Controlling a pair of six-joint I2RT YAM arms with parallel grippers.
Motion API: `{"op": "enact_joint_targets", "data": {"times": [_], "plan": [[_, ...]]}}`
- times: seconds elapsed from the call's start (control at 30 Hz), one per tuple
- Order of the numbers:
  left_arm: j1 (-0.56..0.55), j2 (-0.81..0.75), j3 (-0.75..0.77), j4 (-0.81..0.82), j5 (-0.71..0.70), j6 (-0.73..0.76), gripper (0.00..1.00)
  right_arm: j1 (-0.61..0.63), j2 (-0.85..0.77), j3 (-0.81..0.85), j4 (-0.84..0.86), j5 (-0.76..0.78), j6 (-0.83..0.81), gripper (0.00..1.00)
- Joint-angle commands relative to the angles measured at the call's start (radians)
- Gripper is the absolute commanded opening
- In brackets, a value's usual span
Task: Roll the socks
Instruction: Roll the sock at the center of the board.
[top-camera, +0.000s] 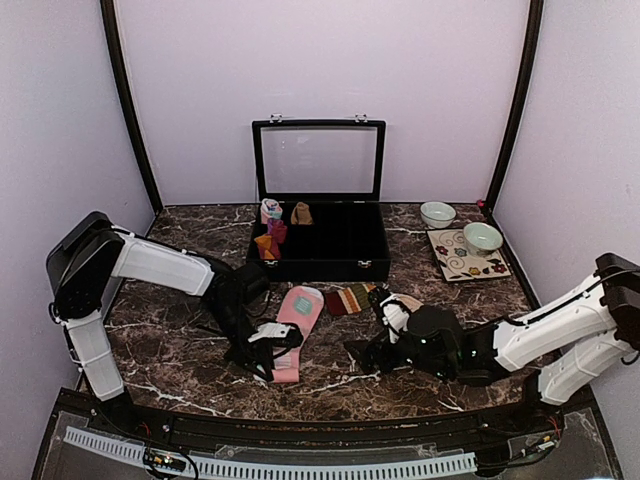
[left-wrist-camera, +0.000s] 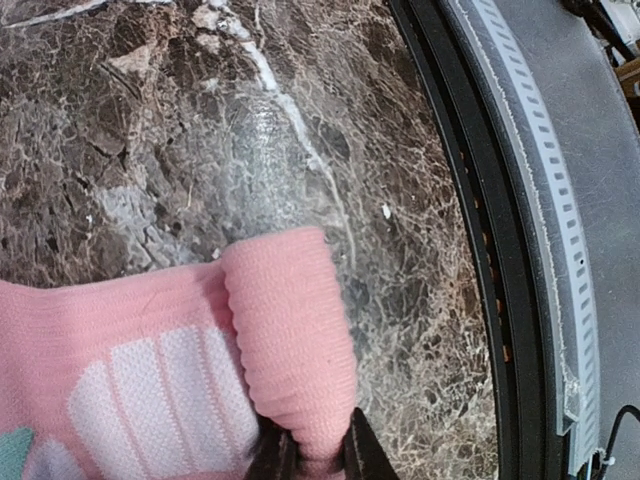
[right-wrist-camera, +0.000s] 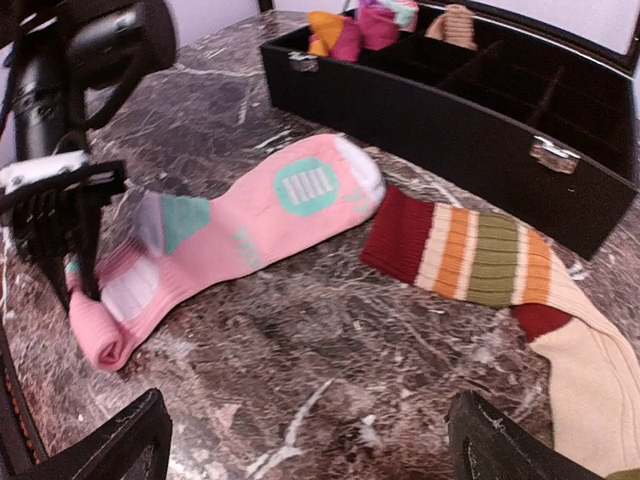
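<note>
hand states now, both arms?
Left hand: closed on the pink sock, pinching its end.
Right hand: open, holding nothing.

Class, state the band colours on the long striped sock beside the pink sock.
The long striped sock has dark red, cream, orange and olive bands; right wrist view.

Pink sock (right-wrist-camera: 250, 215) flat, striped sock (right-wrist-camera: 470, 255) just beside.

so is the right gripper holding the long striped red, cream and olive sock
No, the right gripper stands open with only the marble table between its fingers; the striped sock lies flat beside it.
</note>
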Motion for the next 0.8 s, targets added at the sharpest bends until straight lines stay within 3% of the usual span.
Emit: {"op": "enact_joint_targets", "data": {"times": [0.0, 0.1, 0.2, 0.3, 0.57, 0.77], "plan": [[0.021, 0.1, 0.0, -0.194, -0.017, 0.028, 0.09, 0.062, 0.063, 0.036, 0.117, -0.156, -0.247, 0.99], [0.029, 0.128, 0.023, -0.218, -0.002, 0.03, 0.09, 0.1, 0.107, 0.065, 0.172, -0.219, -0.342, 0.91], [0.032, 0.152, 0.046, -0.246, -0.002, 0.043, 0.1, 0.115, 0.19, 0.179, 0.104, -0.3, -0.422, 0.73], [0.034, 0.179, 0.072, -0.273, -0.006, 0.049, 0.1, 0.136, 0.302, 0.286, 0.062, -0.356, -0.504, 0.63], [0.036, 0.196, 0.092, -0.279, -0.018, 0.04, 0.12, 0.149, 0.503, 0.448, 0.072, -0.455, -0.616, 0.49], [0.035, 0.191, 0.085, -0.26, -0.018, 0.018, 0.15, 0.164, 0.539, 0.443, 0.114, -0.448, -0.613, 0.43]]}}
